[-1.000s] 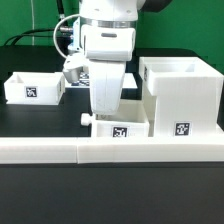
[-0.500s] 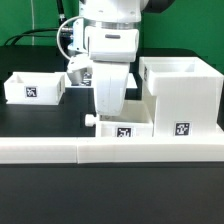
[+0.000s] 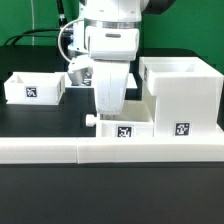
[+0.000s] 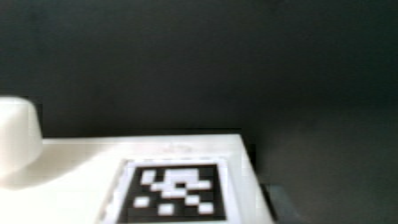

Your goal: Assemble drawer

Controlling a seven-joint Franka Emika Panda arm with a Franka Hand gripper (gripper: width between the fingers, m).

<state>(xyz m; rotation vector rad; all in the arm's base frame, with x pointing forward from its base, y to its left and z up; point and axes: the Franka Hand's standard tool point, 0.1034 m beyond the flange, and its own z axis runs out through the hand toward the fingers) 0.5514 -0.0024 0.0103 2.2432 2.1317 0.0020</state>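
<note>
The big white boxy casing (image 3: 182, 95) stands at the exterior view's right, its tag facing front. A small knobbed tray (image 3: 137, 127) sits right beside it, touching its wall, knob (image 3: 88, 119) pointing to the exterior view's left. My gripper (image 3: 108, 114) reaches straight down onto this tray's rim; its fingertips are hidden behind the hand and the tray. The second small tray (image 3: 33, 88) rests apart at the exterior view's left. The wrist view shows a blurred white tagged surface (image 4: 80, 165) very close, a rounded white shape at the left edge and dark table.
A long low white wall strip (image 3: 60, 150) runs along the front of the black table, just in front of the tray and casing. Cables hang behind the arm.
The centre tray and my gripper have shifted slightly toward the casing at the exterior view's right. The other tray and the casing have not moved.
</note>
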